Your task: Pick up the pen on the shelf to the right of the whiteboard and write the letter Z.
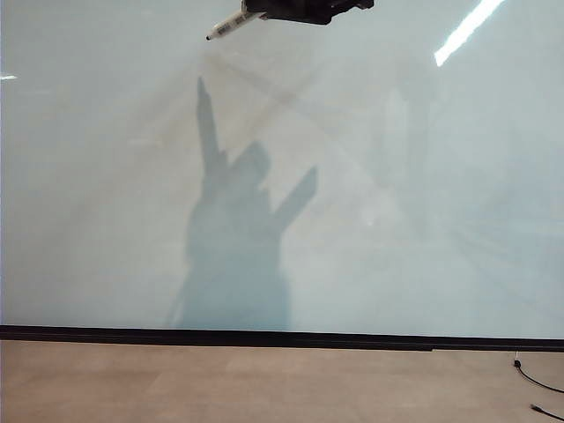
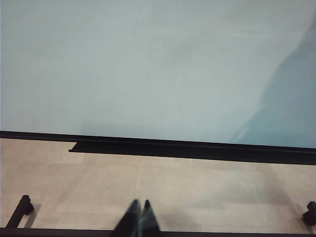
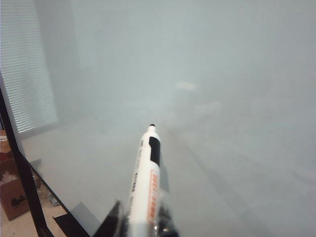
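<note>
A: So, where does the slim white marker pen [image 1: 231, 25] sit?

B: Pinched in the right gripper [image 3: 140, 224], jaws pressed onto the lower barrel so the fine black tip projects well clear. In the exterior view that gripper [image 1: 264, 11] is at the top edge of frame, pen angled down and to the left, its tip in front of the large glossy pale grey-white whiteboard [image 1: 397, 229].

A: Contact?

B: Cannot tell. No stroke shows anywhere on the board (only the arm's shadow and a ceiling-light glare), so the letter Z is judged not yet begun. High placement likely suits starting the Z's top bar.

A: Left gripper [image 2: 138, 219]?

B: Low over the beige table surface [image 2: 197, 187], short of the board's black bottom strip [image 2: 197, 148]; fingertips pressed together, nothing between them. Probably parked out of the writing arm's way.
</note>
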